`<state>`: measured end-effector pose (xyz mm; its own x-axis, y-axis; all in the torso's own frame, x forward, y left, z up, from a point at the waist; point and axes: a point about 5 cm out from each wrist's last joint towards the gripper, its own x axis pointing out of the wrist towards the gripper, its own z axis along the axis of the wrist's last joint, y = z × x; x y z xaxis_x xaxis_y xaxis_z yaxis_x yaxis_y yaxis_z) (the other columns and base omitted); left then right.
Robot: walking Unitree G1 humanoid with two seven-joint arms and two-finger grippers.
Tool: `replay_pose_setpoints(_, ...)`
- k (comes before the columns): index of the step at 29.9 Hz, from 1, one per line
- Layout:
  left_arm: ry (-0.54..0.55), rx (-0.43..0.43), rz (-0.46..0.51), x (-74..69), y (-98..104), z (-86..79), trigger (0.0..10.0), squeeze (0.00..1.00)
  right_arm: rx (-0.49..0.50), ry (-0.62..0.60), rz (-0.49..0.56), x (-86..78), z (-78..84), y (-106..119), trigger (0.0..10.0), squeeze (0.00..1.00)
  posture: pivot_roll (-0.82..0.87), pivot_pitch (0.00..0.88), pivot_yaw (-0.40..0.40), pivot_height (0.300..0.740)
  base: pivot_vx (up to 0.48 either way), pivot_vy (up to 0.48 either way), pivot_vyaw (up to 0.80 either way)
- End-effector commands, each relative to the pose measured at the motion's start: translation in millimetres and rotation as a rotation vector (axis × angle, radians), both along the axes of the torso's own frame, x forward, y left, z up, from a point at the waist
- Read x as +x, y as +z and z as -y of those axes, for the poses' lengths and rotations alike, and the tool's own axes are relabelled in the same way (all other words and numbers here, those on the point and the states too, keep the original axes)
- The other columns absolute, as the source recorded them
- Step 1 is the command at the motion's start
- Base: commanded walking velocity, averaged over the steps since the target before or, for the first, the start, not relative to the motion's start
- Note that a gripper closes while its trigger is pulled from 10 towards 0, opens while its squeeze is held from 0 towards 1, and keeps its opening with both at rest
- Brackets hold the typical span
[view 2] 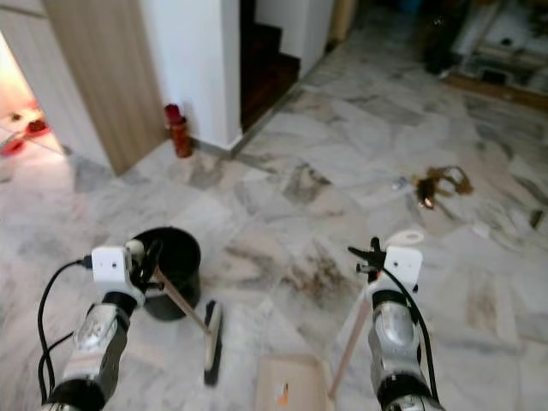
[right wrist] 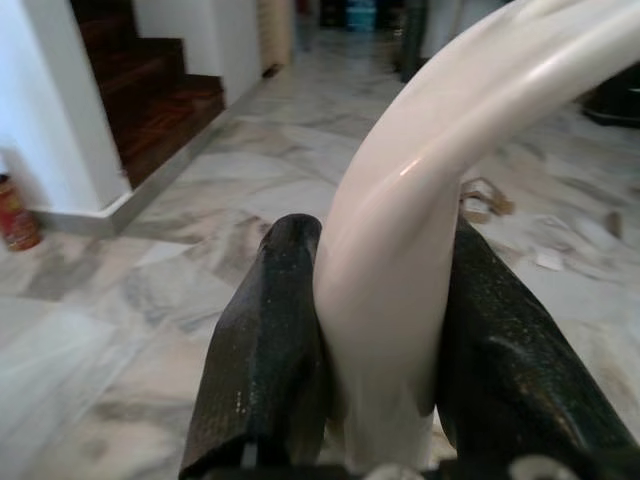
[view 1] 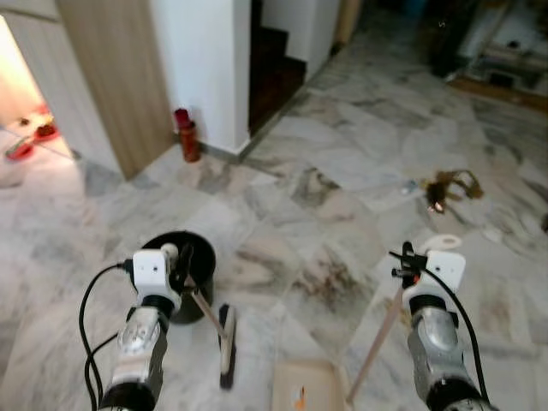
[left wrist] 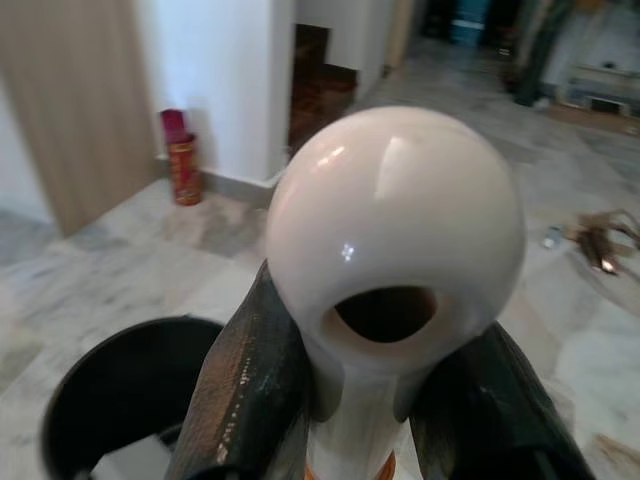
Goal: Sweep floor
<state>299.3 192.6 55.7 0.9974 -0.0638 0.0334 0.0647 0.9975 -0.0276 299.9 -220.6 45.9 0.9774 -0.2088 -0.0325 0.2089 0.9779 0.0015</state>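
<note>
My left gripper (view 1: 181, 261) is shut on the white knob end (left wrist: 395, 220) of a broom handle. The wooden handle slopes down to the dark broom head (view 1: 227, 347), which rests on the marble floor. My right gripper (view 1: 409, 264) is shut on the white looped handle (right wrist: 400, 250) of a dustpan. Its stick runs down to the tan pan (view 1: 308, 385) lying flat on the floor near the bottom edge. Brown litter (view 1: 449, 187) with small scraps lies on the floor ahead to the right, well beyond both tools.
A black round bin (view 1: 175, 257) stands on the floor just behind my left gripper. A red canister (view 1: 186, 134) stands by the white wall corner. Dark stairs (view 1: 274, 64) rise behind it. A wooden door panel (view 1: 116, 77) is at the left. Furniture (view 1: 505, 51) crowds the far right.
</note>
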Motion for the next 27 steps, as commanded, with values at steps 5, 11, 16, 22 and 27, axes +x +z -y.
replay_pose_setpoints(5,-0.033,0.014,-0.011,2.7,-0.9,6.6,10.0,0.00,-0.005,0.000,0.009,3.8,0.6,4.1,10.0,0.00,0.00,0.000,-0.036,0.740,0.000,0.000,-0.77)
replay_pose_setpoints(11,-0.040,0.010,-0.011,3.7,-1.4,9.1,10.0,0.00,-0.003,-0.012,0.012,4.2,3.4,5.3,10.0,0.00,-0.01,0.000,-0.035,0.740,0.000,0.000,-0.77)
replay_pose_setpoints(16,-0.045,0.010,-0.011,4.2,-1.3,10.3,10.0,0.00,-0.004,-0.007,0.015,5.2,1.9,6.0,10.0,0.00,-0.01,0.000,-0.037,0.740,0.000,0.000,-0.77)
replay_pose_setpoints(22,-0.026,0.013,0.005,7.3,2.6,7.9,10.0,0.00,-0.002,-0.001,0.023,8.3,0.1,8.9,10.0,0.00,0.00,0.000,-0.040,0.740,0.000,0.000,-0.76)
replay_pose_setpoints(27,-0.018,0.004,-0.004,6.3,1.2,5.8,10.0,0.00,-0.004,0.008,0.049,9.1,-3.9,11.4,10.0,0.00,0.00,0.000,-0.039,0.740,0.000,0.000,-0.15)
